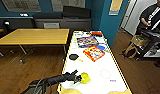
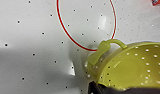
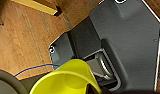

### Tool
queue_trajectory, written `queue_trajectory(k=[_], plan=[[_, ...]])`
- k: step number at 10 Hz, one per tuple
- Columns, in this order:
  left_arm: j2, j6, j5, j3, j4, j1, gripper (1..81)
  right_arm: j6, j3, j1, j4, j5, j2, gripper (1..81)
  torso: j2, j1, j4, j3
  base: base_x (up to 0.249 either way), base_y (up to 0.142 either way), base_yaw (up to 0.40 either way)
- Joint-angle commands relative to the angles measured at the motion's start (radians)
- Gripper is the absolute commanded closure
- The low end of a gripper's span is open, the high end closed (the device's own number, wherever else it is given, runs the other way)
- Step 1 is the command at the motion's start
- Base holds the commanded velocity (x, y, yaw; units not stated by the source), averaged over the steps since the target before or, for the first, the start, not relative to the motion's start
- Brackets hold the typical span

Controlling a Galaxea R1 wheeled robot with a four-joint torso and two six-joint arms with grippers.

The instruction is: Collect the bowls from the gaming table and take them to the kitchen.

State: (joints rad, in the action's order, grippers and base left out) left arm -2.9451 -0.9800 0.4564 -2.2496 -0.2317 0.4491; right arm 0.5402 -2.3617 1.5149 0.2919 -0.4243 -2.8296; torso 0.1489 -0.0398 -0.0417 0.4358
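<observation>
Yellow perforated bowl (image 2: 136,67) above dotted white gaming table (image 2: 33,30).

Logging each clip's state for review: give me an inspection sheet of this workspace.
Surface: gaming table, white top dotted with holes, red circle marked on it.
Job's things: yellow perforated bowl at the near end; black bowl mid-table.
Clutter: two game boxes farther along.
Claws: left claw at the yellow bowl's rim, grip unclear; yellow vessel close to the right wrist camera, hold unclear.
Cables: blue cable over the wood floor.
Surroundings: tan wooden table; person at right.
</observation>
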Motion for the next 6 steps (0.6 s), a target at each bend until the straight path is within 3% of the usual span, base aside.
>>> queue_trajectory(k=[1,4,6], plan=[[0.009,0.004,0.056,0.062,-0.023,-0.146,81.1,0.006,-0.027,-0.014,0.024,0.045,-0.009,81.1,0.000,0.000,0.000,0.000,0.000,0.000,0.000],[0.118,0.000,0.050,0.393,-0.026,-0.218,81.1,0.006,-0.030,-0.018,0.024,0.059,-0.010,81.1,0.000,0.000,0.000,0.000,0.000,0.000,0.000],[0.189,-0.003,0.050,0.550,-0.024,-0.269,81.1,0.006,-0.031,-0.026,0.024,0.068,-0.015,81.1,0.000,0.000,0.000,0.000,0.000,0.000,0.000]])
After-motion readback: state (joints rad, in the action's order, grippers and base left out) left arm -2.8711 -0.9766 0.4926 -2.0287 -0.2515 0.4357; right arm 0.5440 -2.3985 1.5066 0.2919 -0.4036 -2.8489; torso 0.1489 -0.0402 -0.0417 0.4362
